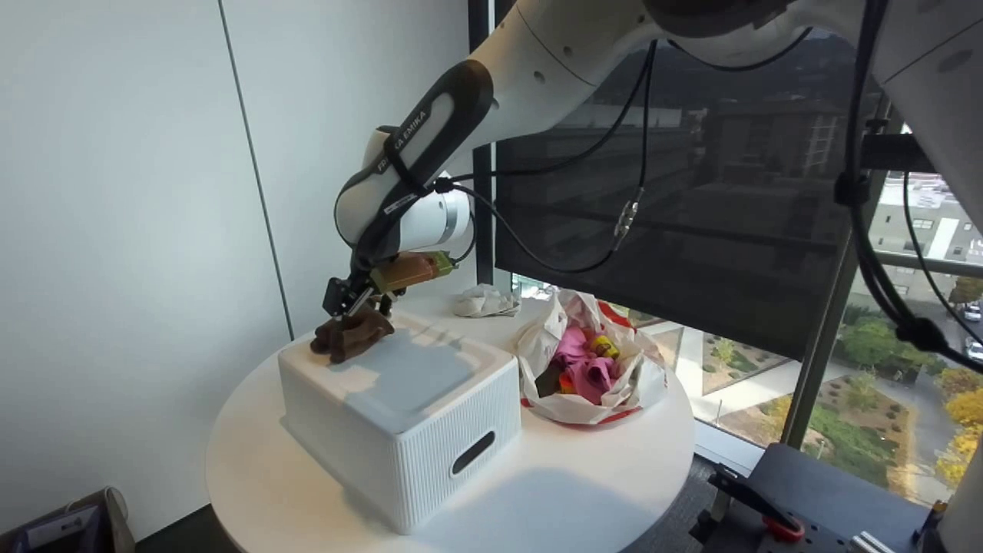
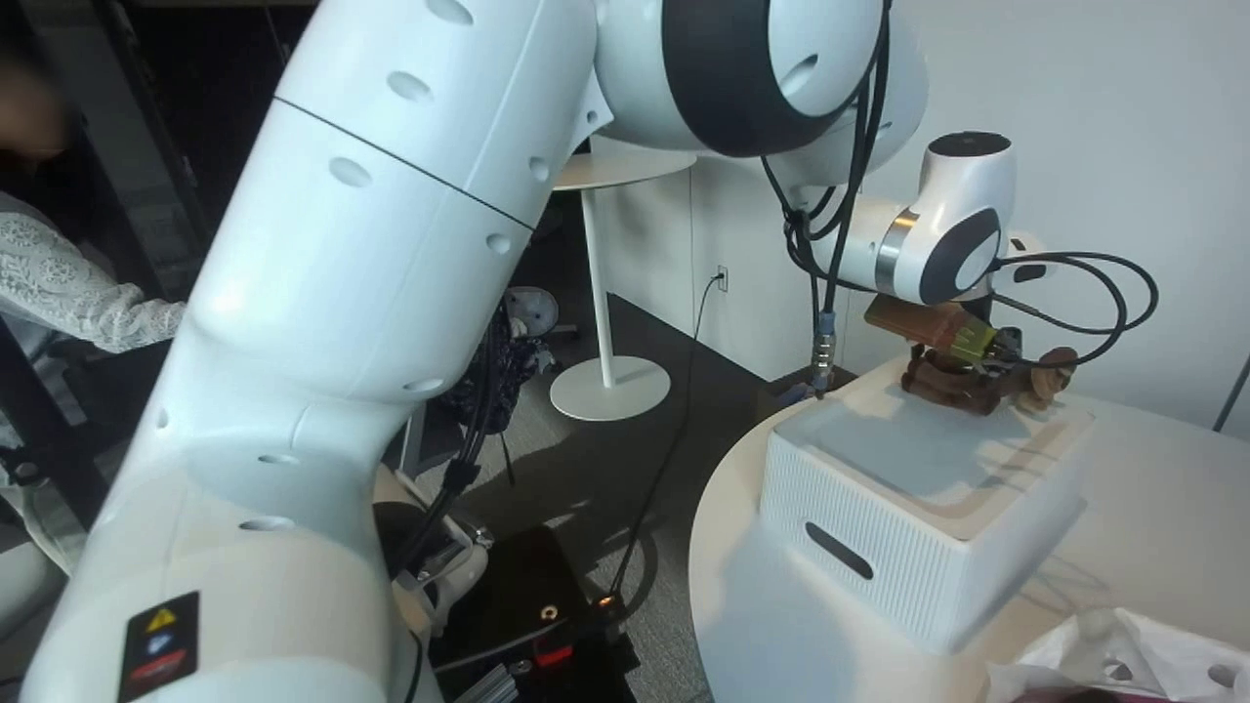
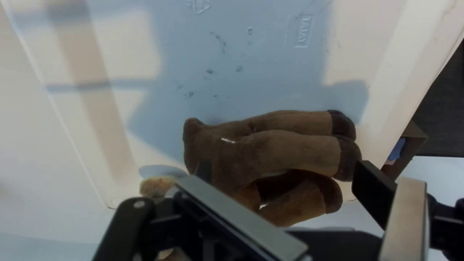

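A brown plush animal with dark-tipped legs [image 3: 290, 152] lies on its side on the upturned white box [image 1: 461, 399]. In both exterior views the plush animal [image 1: 357, 336] rests near one end of the box top, partly behind the fingers. My gripper [image 3: 285, 168] is low over the toy, its jaws wide apart. In the wrist view one fingertip [image 3: 204, 171] overlaps the toy's body, and the opposite finger [image 3: 373, 192] stands by the dark feet. Whether either finger touches the plush cannot be told. A tan part of the toy shows behind the left finger.
The box stands on a round white table [image 1: 584, 499]. Beside it is a white plastic bag [image 1: 645, 384] with pink and yellow things inside. A crumpled white wrapping [image 1: 486, 301] lies farther back. Walls and a window with a dark blind [image 1: 691, 200] border the table. A person [image 2: 78, 273] is at the far left.
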Robot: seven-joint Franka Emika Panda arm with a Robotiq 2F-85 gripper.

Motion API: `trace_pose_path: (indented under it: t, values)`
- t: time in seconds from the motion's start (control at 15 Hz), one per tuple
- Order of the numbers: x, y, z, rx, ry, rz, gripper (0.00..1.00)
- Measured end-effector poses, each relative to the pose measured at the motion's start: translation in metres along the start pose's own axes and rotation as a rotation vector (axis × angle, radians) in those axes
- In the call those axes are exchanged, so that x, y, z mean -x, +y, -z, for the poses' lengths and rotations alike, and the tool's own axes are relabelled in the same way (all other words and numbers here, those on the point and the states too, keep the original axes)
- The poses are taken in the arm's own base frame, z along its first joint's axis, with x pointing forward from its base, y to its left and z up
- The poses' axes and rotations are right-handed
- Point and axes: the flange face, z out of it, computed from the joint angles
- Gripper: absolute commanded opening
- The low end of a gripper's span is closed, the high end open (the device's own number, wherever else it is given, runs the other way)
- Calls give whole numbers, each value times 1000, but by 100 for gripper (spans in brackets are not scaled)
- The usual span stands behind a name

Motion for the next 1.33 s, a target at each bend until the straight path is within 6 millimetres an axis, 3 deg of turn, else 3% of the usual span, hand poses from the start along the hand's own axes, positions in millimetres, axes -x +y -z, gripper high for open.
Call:
trace_pose_path:
  t: [0.2,0.27,0.33,0.6,0.93,1.13,1.33]
  values:
    - [-14,4,-21,4,-13,-2,100]
    - [-18,6,-26,7,-19,-3,75]
    - [-22,9,-31,10,-23,-3,74]
    - [-34,15,-41,15,-38,-7,42]
    - [-42,22,-37,22,-38,0,8]
    - [-40,30,-35,35,-44,4,4]
    - [-35,44,-28,52,-55,-9,7]
